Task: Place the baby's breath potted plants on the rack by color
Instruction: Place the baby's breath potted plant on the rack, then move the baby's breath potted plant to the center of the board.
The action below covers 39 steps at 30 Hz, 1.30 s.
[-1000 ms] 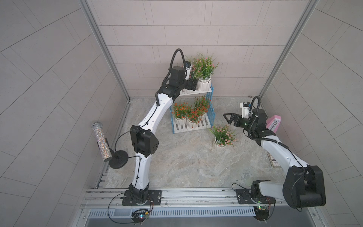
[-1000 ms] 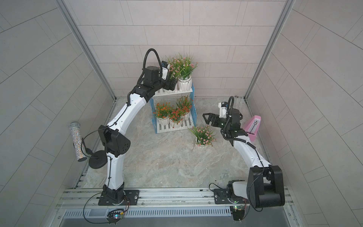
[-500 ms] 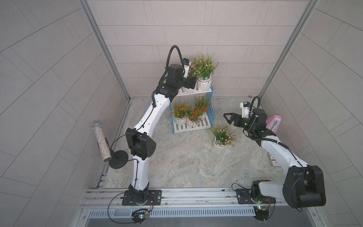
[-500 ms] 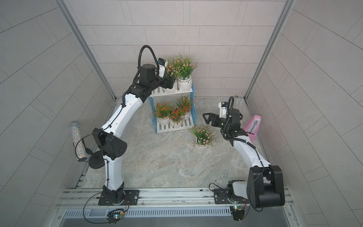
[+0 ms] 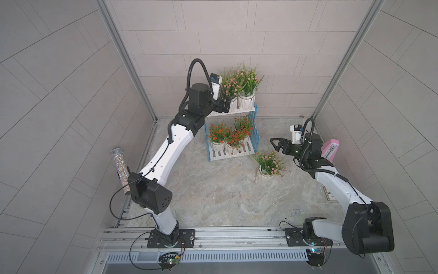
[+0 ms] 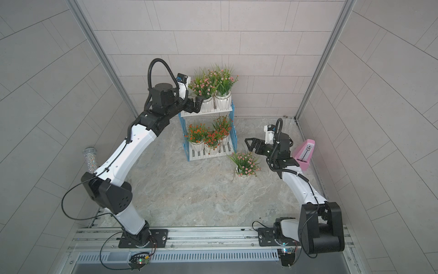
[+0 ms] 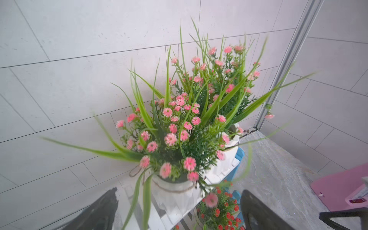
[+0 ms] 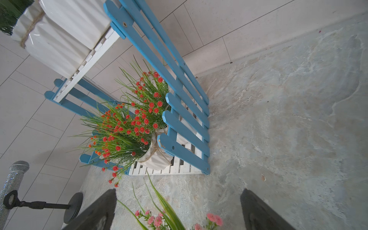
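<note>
- Lower shelf of the rack (image 5: 256,142), centre of the frame: the 3 red-orange plants (image 5: 233,137) stand together, so that colour looks finished.
- Upper shelf, above centre: the left pink plant (image 5: 229,85) and the right pink plant (image 5: 247,81) stand side by side.
- The left gripper (image 6: 199,104) sits at the left pink plant's pot. In the left wrist view, its fingers (image 7: 103,209) are spread with gaps on both sides of the pot. It has let go and grasps nothing.
- The last pink plant (image 5: 269,163) stands on the table (image 5: 225,194), lower right of the rack and apart from it.
- The right gripper (image 5: 275,145) hangs just above that plant in the frame, jaws wide and empty.
- My judgement: 5 of 6 are placed. The only free spot is the upper shelf's left end, where the left gripper now sits.
</note>
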### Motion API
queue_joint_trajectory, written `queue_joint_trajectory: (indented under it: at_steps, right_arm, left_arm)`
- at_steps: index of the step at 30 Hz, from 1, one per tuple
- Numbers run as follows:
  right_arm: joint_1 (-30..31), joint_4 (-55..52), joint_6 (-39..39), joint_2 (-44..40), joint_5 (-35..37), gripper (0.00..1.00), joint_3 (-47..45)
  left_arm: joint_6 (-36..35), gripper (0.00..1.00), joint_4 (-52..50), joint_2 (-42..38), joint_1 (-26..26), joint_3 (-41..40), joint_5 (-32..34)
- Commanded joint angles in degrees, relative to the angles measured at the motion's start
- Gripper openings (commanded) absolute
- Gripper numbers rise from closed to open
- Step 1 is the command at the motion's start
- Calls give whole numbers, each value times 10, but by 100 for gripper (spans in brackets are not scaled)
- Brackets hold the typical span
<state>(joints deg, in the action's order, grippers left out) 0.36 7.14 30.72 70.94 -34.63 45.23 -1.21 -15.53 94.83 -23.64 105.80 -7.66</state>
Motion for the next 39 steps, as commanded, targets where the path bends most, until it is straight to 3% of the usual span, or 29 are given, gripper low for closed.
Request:
queue_joint_trajectory:
  at_steps: [1,10,19,24,29,39]
  right_arm:
    - [-4,-7,22,-17,23,99,-3]
    - [-68,49,163,46,-44,97,-36]
    - [-75,134,229,84,-88,94,-124]
    - [-64,174,250,88,-91,93,-160]
    - [-49,220,295,95,-93,89,-189]
    - [26,350,430,95,-26,87,-270]
  left_arm:
    - [25,100,29,-66,-2,-55,3]
    - [103,100,87,-234,-22,-332,-29]
    - [77,100,243,-294,-174,-577,24]
    - [67,100,419,-261,-241,-690,21]
    - [65,100,605,-179,-274,-777,34]
    - [56,100,846,-15,-293,-825,61]
